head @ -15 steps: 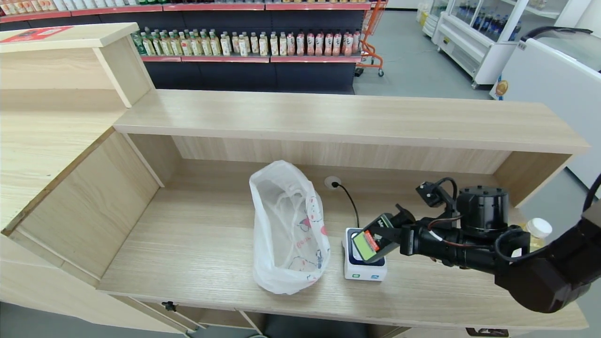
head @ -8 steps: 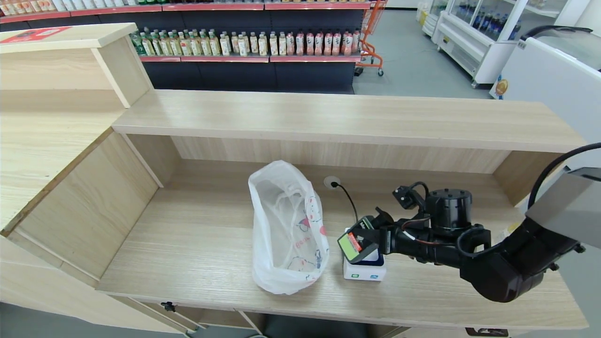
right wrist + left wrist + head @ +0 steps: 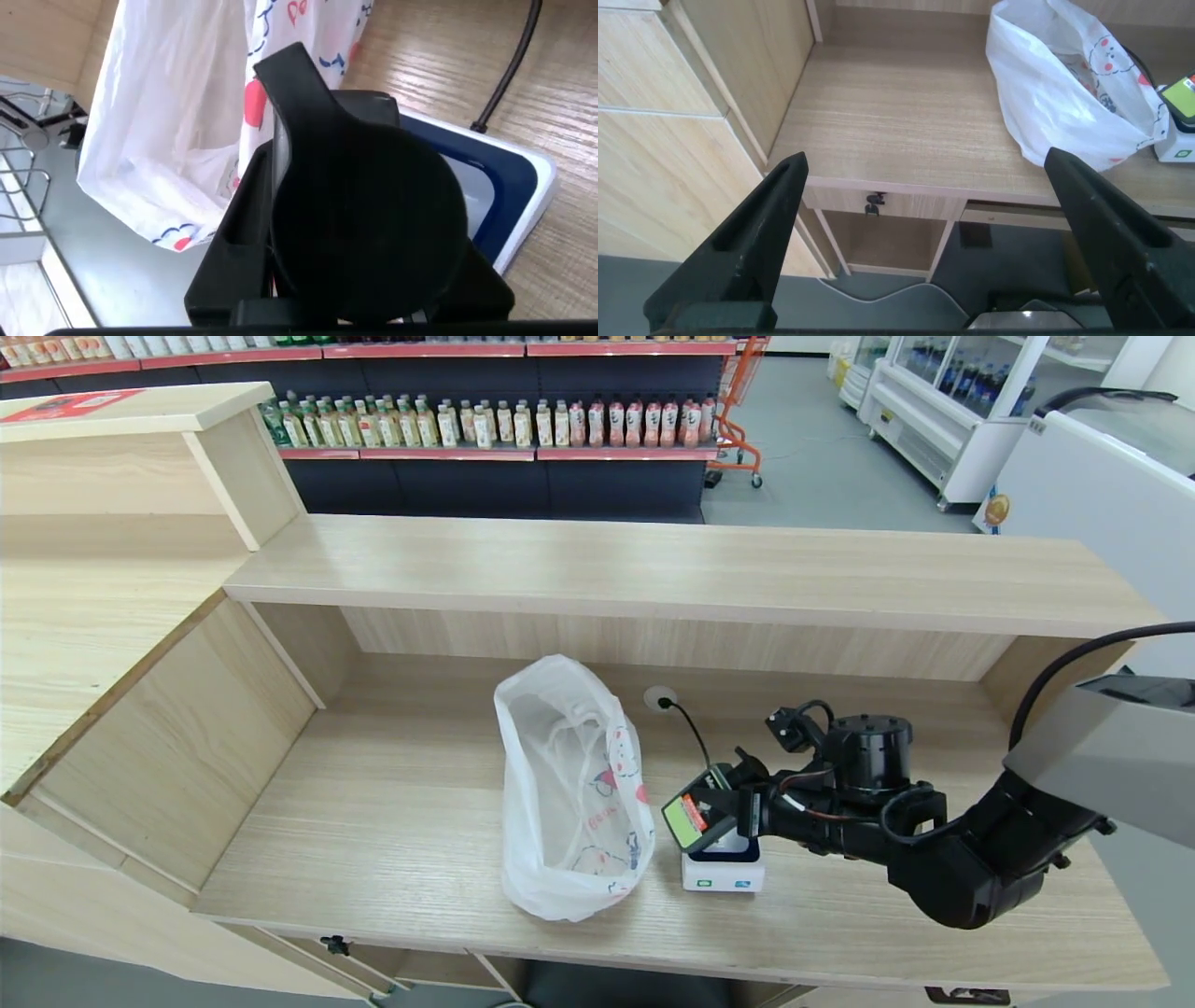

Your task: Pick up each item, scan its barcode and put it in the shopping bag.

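Pack [image 3: 689, 816] sits clamped in right pincer [image 3: 715, 803], seemingly above scanner [image 3: 724, 876].

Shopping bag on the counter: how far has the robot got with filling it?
Done: one item is picked up. In hand: the right hand grips a small green-faced pack just above the white scanner, beside the shopping bag. Left: dropping it in; I can make out nothing inside the bag yet.

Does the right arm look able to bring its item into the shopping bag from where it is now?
Probably yes. The right gripper holds the green item above the scanner, close beside the shopping bag. The bag's mouth stands open upward, and nothing lies between them.
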Controlling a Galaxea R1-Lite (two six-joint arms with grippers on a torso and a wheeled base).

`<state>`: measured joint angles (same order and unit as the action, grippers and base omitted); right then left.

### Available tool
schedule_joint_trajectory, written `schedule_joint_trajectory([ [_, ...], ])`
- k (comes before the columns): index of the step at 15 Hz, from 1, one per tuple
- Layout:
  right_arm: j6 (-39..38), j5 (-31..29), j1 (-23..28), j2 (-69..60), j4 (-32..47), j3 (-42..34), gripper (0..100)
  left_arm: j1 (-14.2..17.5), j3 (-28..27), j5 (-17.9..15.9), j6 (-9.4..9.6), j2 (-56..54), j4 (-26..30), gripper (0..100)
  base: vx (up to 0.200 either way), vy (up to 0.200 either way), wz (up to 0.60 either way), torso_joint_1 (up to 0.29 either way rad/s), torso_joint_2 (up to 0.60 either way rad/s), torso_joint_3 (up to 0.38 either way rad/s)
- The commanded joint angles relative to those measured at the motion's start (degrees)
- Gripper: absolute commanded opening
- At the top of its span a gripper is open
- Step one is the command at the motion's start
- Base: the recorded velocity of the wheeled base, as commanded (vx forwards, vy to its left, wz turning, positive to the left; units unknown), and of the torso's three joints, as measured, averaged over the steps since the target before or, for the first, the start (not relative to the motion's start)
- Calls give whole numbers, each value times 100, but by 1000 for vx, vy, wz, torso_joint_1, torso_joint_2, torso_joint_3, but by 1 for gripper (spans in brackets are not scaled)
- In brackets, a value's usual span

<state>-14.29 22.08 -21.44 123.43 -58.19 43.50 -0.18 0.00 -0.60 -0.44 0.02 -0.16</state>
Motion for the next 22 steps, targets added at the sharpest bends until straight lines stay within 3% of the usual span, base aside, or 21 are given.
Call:
schedule_joint_trajectory([
  [1, 14, -10, -27, 6, 35, -8, 0, 1, 0, -2, 0, 6, -2, 100, 0, 0, 0, 0, 0, 0],
  [16, 242, -19, -44, -566, 97, -122, 0, 1, 0, -2, 0, -2, -2, 100, 0, 0, 0, 0, 0, 0],
  [22, 919, -142, 448, -2315, 255, -781, 0, 1, 0, -2, 0, -2, -2, 100, 0, 0, 0, 0, 0, 0],
])
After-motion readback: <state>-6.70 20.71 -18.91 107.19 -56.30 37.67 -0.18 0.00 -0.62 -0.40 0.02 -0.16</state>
